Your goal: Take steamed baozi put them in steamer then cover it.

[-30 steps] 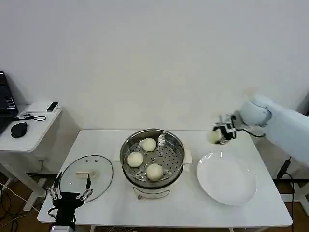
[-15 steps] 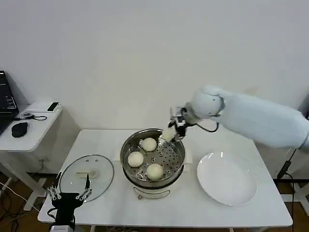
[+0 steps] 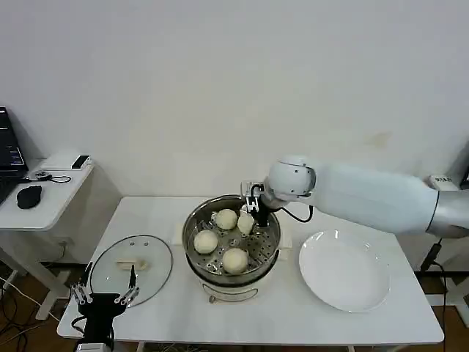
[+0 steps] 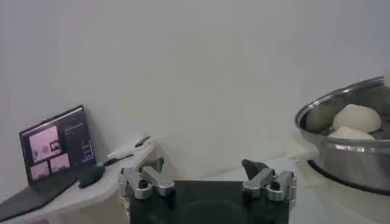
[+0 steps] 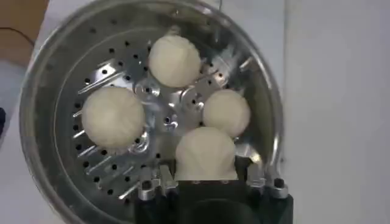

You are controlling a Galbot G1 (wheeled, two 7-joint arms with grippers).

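Now your right gripper (image 5: 206, 182) holds the fourth baozi (image 5: 205, 153) between its jaws, above the steamer (image 5: 42, 91) tray. Release unevenly and it may roll against the bun (image 5: 226, 112) just ahead. Left gripper (image 4: 207, 182) waits, fingers spread, beside the cover (image 3: 132, 268).

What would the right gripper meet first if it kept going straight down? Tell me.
Probably the steamer's perforated tray: the right gripper, shut on the fourth baozi, points down into the steamer beside three others.

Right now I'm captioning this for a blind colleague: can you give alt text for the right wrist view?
The right gripper holds a steamed baozi just above the steamer's perforated tray. Three more baozi already sit on the tray.
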